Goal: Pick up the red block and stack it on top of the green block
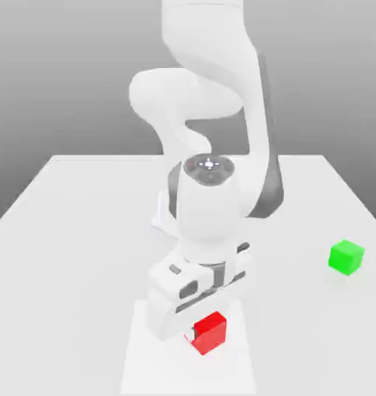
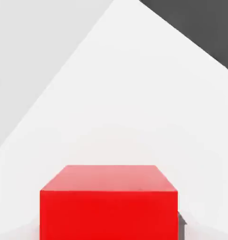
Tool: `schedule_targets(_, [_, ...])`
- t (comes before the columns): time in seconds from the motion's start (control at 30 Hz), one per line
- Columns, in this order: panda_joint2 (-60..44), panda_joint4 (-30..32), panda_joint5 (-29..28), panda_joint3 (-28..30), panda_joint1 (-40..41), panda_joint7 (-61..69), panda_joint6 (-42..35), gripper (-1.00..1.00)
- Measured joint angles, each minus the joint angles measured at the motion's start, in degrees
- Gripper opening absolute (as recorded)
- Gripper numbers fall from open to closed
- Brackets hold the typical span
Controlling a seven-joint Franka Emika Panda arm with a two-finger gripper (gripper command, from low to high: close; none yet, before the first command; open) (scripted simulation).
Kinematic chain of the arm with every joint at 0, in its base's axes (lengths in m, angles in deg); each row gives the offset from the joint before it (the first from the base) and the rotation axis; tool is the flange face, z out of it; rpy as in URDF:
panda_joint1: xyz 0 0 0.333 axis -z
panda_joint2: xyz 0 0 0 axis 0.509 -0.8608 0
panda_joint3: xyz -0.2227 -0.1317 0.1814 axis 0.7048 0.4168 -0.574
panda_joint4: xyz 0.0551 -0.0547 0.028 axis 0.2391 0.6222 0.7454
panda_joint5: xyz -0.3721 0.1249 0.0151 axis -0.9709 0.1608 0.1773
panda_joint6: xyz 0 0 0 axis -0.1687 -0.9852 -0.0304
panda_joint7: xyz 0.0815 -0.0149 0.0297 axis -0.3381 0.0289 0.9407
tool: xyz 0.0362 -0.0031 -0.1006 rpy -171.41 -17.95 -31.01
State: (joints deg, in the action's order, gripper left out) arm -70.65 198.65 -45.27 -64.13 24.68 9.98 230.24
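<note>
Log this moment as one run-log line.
hand: closed on red block | red block: at white patch | green block: apart, exterior view's right | stack: not made

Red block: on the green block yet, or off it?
Off it: the red block is at the hand, well apart from the green block.

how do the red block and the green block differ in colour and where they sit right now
The red block is bright red, while the green block is bright green. The red block is at the pincer, beneath the arm, whereas the green block stands by itself toward the exterior view's right. Both are small, plain, box-shaped blocks.
</note>
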Motion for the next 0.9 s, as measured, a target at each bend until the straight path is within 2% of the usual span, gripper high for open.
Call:
schedule_targets(0.23, [11.7, 1.7, -1.7, 0.6, -0.5, -1.2, -10.0, -1.0])
schedule_targets(0.73, [21.8, 3.9, 2.3, -18.9, -36.6, 14.5, -17.6, -1.0])
schedule_targets(0.9, [15.8, 3.7, -2.9, -19.9, -38.2, 11.8, -12.0, -1.0])
